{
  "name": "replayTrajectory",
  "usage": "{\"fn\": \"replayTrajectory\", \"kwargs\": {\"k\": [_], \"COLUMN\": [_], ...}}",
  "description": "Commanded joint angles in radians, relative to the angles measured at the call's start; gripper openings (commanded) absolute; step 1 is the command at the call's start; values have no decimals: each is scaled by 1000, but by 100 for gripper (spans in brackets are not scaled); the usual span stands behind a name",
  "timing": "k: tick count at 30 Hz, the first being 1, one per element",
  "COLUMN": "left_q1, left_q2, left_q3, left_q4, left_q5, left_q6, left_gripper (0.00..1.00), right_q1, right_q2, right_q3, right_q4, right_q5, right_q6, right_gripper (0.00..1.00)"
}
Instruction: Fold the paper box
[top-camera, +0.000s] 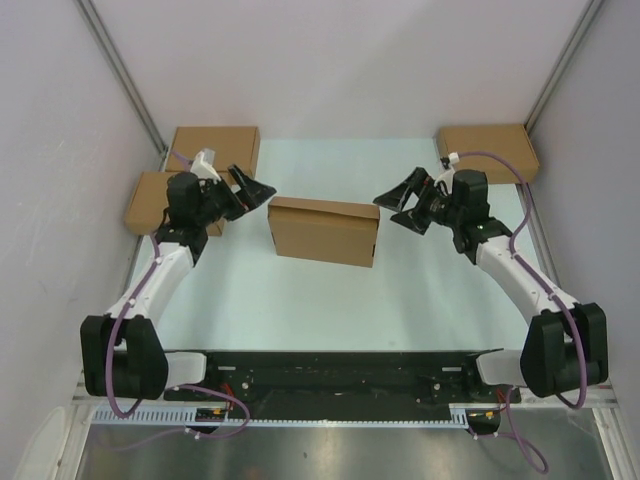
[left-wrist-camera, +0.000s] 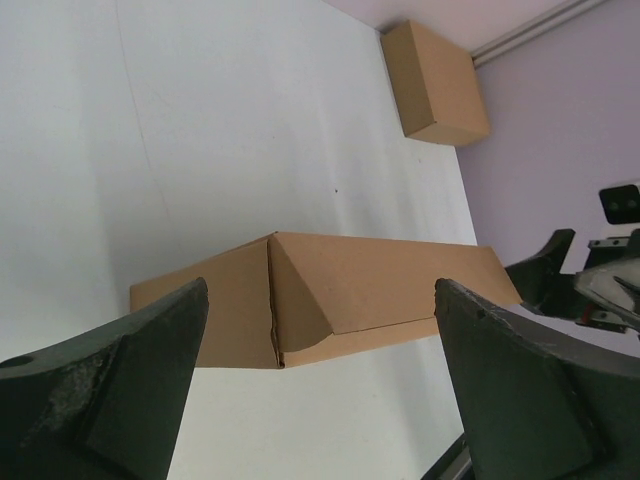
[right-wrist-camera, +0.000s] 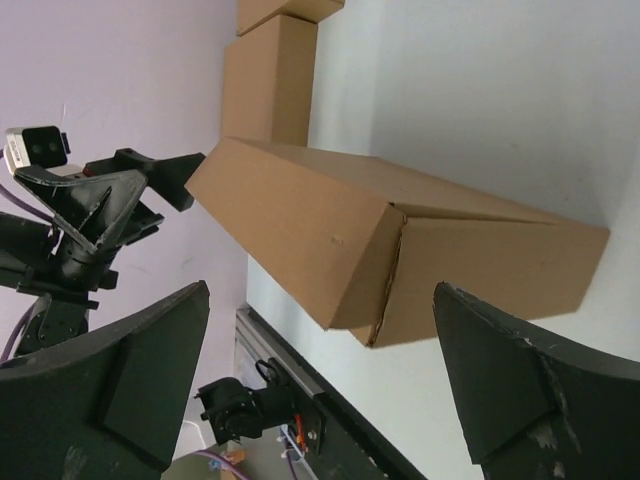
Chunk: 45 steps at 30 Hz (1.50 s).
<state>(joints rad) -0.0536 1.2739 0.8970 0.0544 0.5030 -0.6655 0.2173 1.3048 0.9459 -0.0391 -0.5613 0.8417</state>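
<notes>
1. Far left corner of the table (top-camera: 300, 300): the rear left box (top-camera: 215, 148) and the front left box (top-camera: 147, 205), both plain brown cardboard, lie flat by the left wall (top-camera: 60, 150). Their edges meet or overlap in the top view, exact contact not resolvable. The left arm (top-camera: 160, 270) covers part of the front one
2. The left gripper (top-camera: 255, 184): jaws spread wide, nothing between them. It points right, toward the left end of the paper box (top-camera: 325, 230). The fingertips sit just beside that end; touching or a thin gap cannot be told
3. The paper box: mid-table, between the two grippers, standing upright on a long narrow side, its top flap not fully shut. The long axis runs left to right, with the right end turned slightly toward the near edge. The left wrist view shows a vertical seam and a slanted flap edge on the end face turned to that camera. Neither gripper holds it
4. The right gripper (top-camera: 393, 208): jaws spread wide, empty. It points left at the right end of the paper box, just beside it; contact cannot be told
5. Far right corner: the right box (top-camera: 487, 152), plain brown cardboard, lies flat on the table by the right wall (top-camera: 610, 150), behind the right gripper and well apart from the paper box
</notes>
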Motion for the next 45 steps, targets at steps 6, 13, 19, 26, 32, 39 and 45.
{"fn": "replayTrajectory", "kwargs": {"k": [6, 13, 19, 26, 32, 39, 45], "left_q1": [5, 5, 5, 5, 5, 5, 5], "left_q2": [18, 30, 30, 36, 41, 42, 32], "left_q3": [-23, -32, -43, -47, -59, -59, -56], "left_q4": [70, 65, 64, 61, 68, 70, 48], "left_q5": [71, 75, 71, 74, 83, 97, 74], "left_q6": [-40, -40, -40, -48, -54, -66, -68], "left_gripper": [100, 100, 100, 99, 99, 99, 100], "right_q1": [17, 13, 4, -6, -13, -29, -29], "right_q2": [96, 128, 143, 165, 177, 191, 168], "right_q3": [-30, -53, -88, -137, -171, -202, -200], "right_q4": [160, 183, 217, 260, 280, 308, 294], "right_q5": [-54, -55, -66, -74, -75, -81, -60], "right_q6": [66, 60, 69, 82, 74, 79, 74], "right_gripper": [99, 87, 75, 64, 53, 51, 61]}}
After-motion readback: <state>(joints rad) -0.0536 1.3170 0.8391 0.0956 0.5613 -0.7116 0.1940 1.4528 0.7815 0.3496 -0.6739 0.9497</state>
